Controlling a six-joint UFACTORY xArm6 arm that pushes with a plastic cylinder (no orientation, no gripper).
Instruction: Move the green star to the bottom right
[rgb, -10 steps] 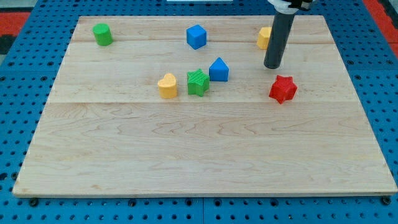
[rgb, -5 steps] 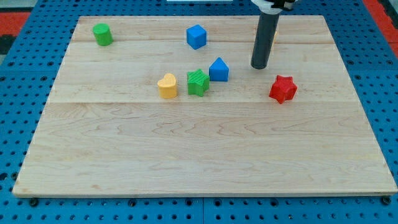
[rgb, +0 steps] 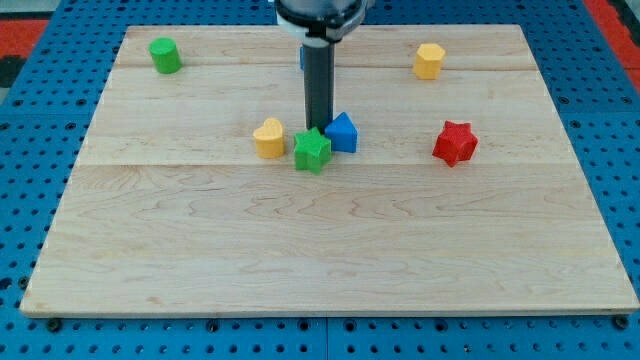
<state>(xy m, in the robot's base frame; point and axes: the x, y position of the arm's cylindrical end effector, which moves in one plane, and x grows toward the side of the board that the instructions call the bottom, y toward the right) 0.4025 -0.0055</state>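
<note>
The green star (rgb: 312, 151) lies near the board's middle, a little above centre. My tip (rgb: 318, 129) stands right at the star's top edge, touching or almost touching it. A blue house-shaped block (rgb: 342, 132) sits just to the tip's right, against the star's upper right. A yellow heart-shaped block (rgb: 269, 138) sits just left of the star. The rod hides most of a blue cube (rgb: 302, 58) at the view's top.
A red star (rgb: 455, 143) lies at the right. A yellow hexagon-like block (rgb: 429, 60) sits at the top right and a green cylinder (rgb: 165, 55) at the top left. The wooden board (rgb: 330, 270) rests on a blue pegboard.
My tip has swept left from near the yellow block at the top right to the green star's top. The star has shifted slightly down and left.
</note>
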